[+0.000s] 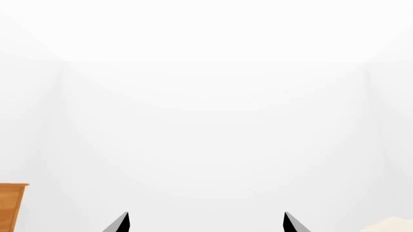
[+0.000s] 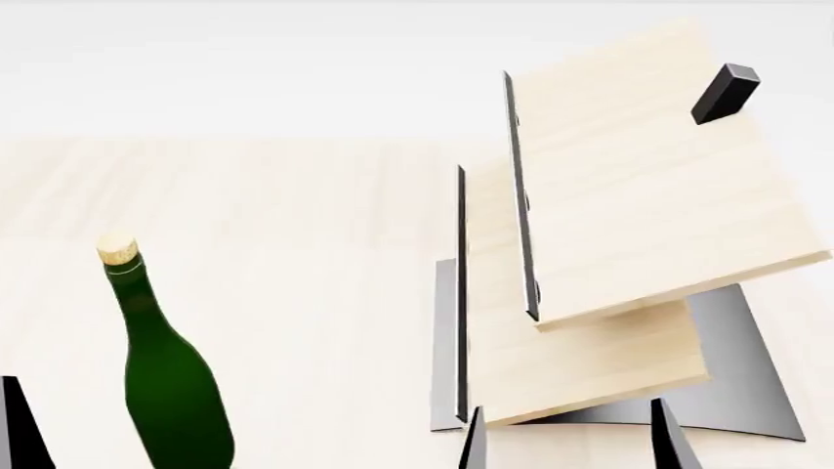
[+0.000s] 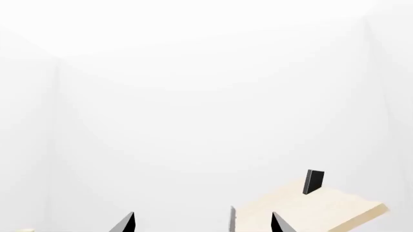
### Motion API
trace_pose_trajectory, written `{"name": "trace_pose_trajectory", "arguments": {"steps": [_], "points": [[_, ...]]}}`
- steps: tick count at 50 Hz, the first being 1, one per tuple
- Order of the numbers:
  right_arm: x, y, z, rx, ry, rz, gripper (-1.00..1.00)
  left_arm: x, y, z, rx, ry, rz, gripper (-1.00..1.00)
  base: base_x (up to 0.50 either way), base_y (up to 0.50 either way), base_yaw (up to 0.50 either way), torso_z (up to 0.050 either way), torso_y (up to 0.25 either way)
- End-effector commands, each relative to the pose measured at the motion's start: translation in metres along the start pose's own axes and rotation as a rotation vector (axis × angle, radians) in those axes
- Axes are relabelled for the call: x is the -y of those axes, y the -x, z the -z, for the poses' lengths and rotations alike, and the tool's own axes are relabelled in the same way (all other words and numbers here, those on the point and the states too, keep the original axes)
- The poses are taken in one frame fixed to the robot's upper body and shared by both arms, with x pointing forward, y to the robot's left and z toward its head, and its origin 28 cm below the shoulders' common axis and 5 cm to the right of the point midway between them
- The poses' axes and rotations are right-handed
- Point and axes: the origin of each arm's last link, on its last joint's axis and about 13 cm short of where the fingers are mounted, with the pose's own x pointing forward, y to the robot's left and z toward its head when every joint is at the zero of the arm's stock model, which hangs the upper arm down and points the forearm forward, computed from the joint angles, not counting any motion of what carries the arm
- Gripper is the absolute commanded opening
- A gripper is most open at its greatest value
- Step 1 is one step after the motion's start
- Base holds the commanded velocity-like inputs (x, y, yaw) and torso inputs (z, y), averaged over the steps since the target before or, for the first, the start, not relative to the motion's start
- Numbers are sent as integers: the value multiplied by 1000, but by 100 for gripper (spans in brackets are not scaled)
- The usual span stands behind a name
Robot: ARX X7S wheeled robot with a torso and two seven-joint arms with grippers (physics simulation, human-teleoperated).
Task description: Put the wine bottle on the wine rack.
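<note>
The wine bottle (image 2: 176,391), dark green with a tan cork, stands upright on the pale wood table (image 2: 300,225) at the head view's lower left. The wine rack (image 2: 626,225), two slanted light boards with a black peg (image 2: 725,93) on a grey base (image 2: 749,371), stands at the right. My right gripper (image 2: 571,442) is open and empty in front of the rack's lower board. In the right wrist view (image 3: 203,223) its jaws stand apart, with the rack's upper board (image 3: 322,208) beyond. My left gripper (image 1: 206,223) is open and empty. One of its fingers (image 2: 20,420) shows left of the bottle.
A reddish-brown wooden cabinet edge (image 1: 13,205) shows at the side of the left wrist view, and a pale board corner (image 1: 390,224) at the opposite side. White walls lie behind the table.
</note>
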Motion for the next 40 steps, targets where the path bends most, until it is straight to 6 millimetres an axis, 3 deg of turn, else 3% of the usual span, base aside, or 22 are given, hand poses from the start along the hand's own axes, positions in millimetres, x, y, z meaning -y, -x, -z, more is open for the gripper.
{"name": "trace_pose_trajectory", "arguments": {"steps": [1, 28, 40], "points": [[-1, 0, 1, -2, -1, -4, 100, 0, 0, 0, -1, 0, 0, 100, 0, -90, 0, 0, 0], [-3, 0, 5, -19, 24, -1, 100, 0, 0, 1, -4, 1, 0, 100, 0, -37, 0, 0, 0], [-8, -17, 1, -31, 17, 22, 100, 0, 1, 2, -5, 3, -1, 100, 0, 0, 0, 0, 0]]}}
